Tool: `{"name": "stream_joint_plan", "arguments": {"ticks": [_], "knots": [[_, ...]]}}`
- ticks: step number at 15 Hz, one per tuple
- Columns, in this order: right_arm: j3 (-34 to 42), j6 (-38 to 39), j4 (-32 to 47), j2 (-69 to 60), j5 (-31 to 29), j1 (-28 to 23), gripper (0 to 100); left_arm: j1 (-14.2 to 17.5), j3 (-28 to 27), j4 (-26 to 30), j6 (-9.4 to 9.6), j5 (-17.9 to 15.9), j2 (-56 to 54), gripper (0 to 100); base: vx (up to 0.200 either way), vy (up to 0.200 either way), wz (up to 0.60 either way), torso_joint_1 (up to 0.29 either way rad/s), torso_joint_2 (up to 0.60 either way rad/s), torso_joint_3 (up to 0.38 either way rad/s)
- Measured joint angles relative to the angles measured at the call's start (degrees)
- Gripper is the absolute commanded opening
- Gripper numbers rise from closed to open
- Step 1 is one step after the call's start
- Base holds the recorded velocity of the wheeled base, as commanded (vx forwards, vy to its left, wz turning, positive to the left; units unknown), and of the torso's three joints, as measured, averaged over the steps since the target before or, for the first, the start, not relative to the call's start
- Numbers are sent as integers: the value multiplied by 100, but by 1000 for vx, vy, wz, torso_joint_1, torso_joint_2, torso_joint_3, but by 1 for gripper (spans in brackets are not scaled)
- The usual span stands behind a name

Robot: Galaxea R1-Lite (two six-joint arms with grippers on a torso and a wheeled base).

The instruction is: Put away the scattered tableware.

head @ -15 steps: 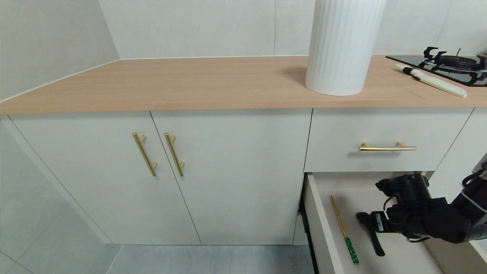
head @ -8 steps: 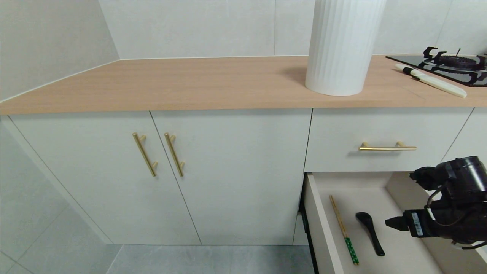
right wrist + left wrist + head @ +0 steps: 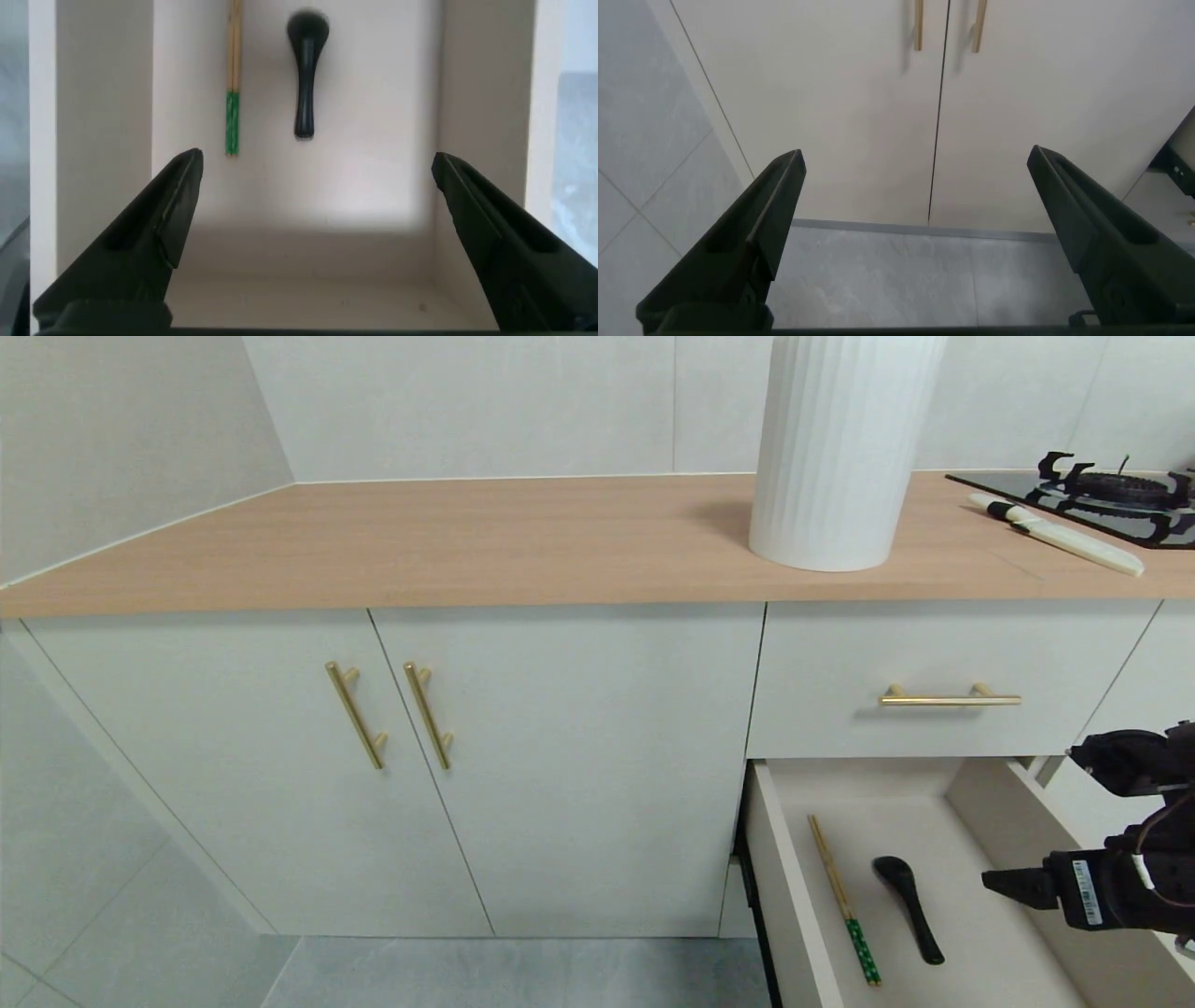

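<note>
Hanging the right claw (image 3: 315, 173) wide open and empty above the right half of the pulled-out drawer (image 3: 780, 877), near its right wall. Pointing the left claw (image 3: 917, 159), likewise spread wide and empty, at the cupboard doors (image 3: 831, 112), well apart from any tableware.

Storing two pieces in the drawer already: chopsticks (image 3: 843, 901) along the left wall, green ends toward the drawer front, and a black spoon (image 3: 907, 905) just beside them, bowl toward the back. Both running front to back, touching neither claw.

Leaving one piece out, by the look of it: a pale knife (image 3: 1060, 534) on the surface (image 3: 467, 541), at its right end, just in front of the stove (image 3: 1111, 490) and to the right of the ribbed white vase (image 3: 836, 457).

Judging the next step as fetching that knife: lying above and behind the right claw, on the same side, long axis slanting from back-left to front-right, dark band near the back-left end. Favouring the right arm as the nearer one. Probably calling for a rise past the surface edge and a turn of the claw across the knife's slant before closing.
</note>
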Motion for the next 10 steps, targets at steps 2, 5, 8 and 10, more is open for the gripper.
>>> {"name": "stream_joint_plan", "arguments": {"ticks": [2, 5, 8, 10], "knots": [[-157, 0, 794, -154, 5, 80, 100, 0, 0, 1, 0, 0, 0, 100, -200, 0, 0, 7, 2, 0], [-601, 0, 1780, -336, 13, 135, 100, 0, -2, 0, 0, 0, 0, 100, -200, 0, 0, -2, -1, 5], [-740, 0, 2083, -402, 20, 190, 100, -5, -2, 1, -2, 0, 0, 100, -200, 0, 0, 1, 4, 1], [-767, -1, 2439, -400, 20, 355, 100, -2, 0, 1, 0, 0, 0, 100, 0, 0, 0, 0, 0, 0]]}}
